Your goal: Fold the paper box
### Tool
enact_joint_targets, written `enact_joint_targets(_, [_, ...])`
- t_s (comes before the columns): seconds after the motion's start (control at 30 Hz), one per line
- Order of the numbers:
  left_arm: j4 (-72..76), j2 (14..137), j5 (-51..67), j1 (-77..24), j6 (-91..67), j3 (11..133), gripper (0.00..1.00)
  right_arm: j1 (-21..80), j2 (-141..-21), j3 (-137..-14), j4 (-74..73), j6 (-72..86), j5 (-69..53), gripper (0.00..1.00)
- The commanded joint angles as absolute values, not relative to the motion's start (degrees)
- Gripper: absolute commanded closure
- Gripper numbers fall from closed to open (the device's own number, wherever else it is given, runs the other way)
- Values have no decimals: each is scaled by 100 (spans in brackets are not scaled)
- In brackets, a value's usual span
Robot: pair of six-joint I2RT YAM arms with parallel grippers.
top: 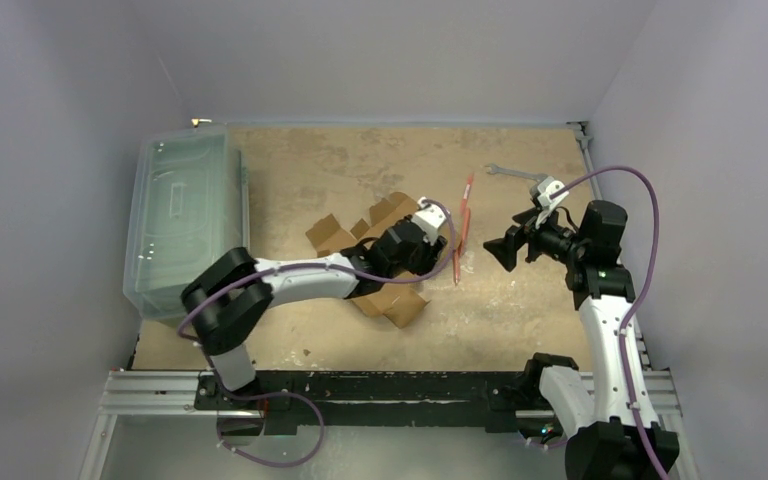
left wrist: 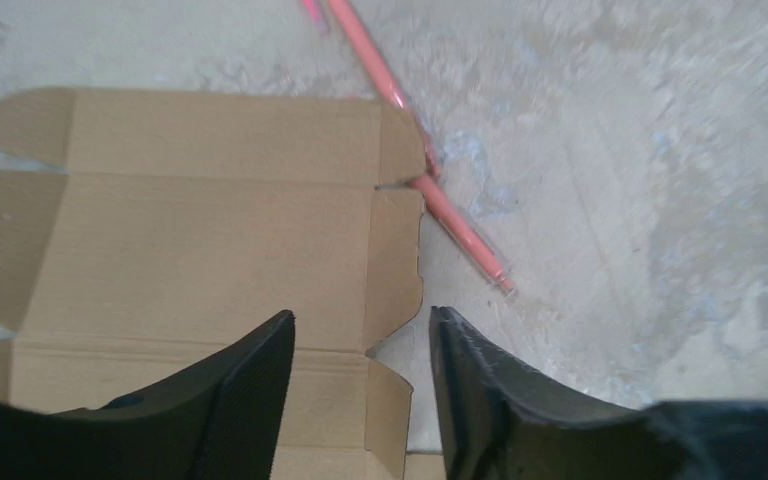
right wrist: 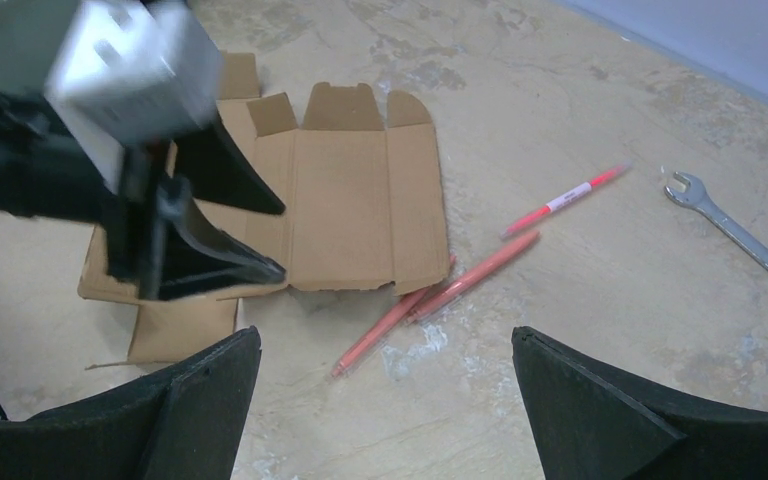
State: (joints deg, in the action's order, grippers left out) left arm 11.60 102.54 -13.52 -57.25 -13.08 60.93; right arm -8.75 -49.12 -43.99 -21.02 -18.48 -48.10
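The paper box [top: 397,300] lies flat and unfolded on the table, a brown cardboard sheet with flaps and tabs. My left gripper [top: 435,245] hovers over its right edge. In the left wrist view the left gripper [left wrist: 360,320] is open, with the box's [left wrist: 210,240] side flap and bare table showing below the gap and nothing gripped. The right wrist view shows the box [right wrist: 360,190] spread out, with the left gripper's fingers [right wrist: 225,265] apart above its near corner. My right gripper [right wrist: 385,340] is wide open and empty over bare table, to the right of the box [top: 500,252].
Three pink pens [right wrist: 440,300] [right wrist: 560,195] lie just right of the cardboard, one partly under its edge [left wrist: 460,225]. A wrench [right wrist: 730,225] lies at the back right [top: 510,173]. A large clear plastic bin [top: 185,220] stands along the left side.
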Motion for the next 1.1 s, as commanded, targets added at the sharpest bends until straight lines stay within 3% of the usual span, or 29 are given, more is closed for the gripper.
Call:
enact_joint_targets(0.0, [1167, 9055, -906, -5216, -1681, 5766, 45, -905, -4904, -4360, -1943, -1845, -4738, 1])
enact_joint_targets(0.17, [1221, 7988, 365, -4038, -2323, 4916, 40, -904, -4878, -4351, -1942, -1853, -4747, 1])
enact_joint_targets(0.27, [1134, 7491, 511, -3606, -2704, 4408, 38, -905, -4852, -4317, -1918, -1862, -4752, 1])
enact_joint_targets(0.43, [744, 7079, -43, -3524, -3331, 4044, 36, -905, -4826, -4266, -1916, -1935, -4843, 1])
enact_joint_targets(0.57, [-389, 7091, -767, -3522, -4124, 4149, 37, -907, -4790, -4213, -1909, -2036, -4912, 1])
enact_joint_targets(0.87, [-1495, 7039, -1125, -3524, -5415, 4149, 40, -905, -4781, -4197, -1908, -2062, -4986, 1])
enact_joint_targets(1.07, [-1678, 6843, -1431, -3520, -5926, 3943, 32, -905, -4790, -4190, -1894, -2076, -4974, 1])
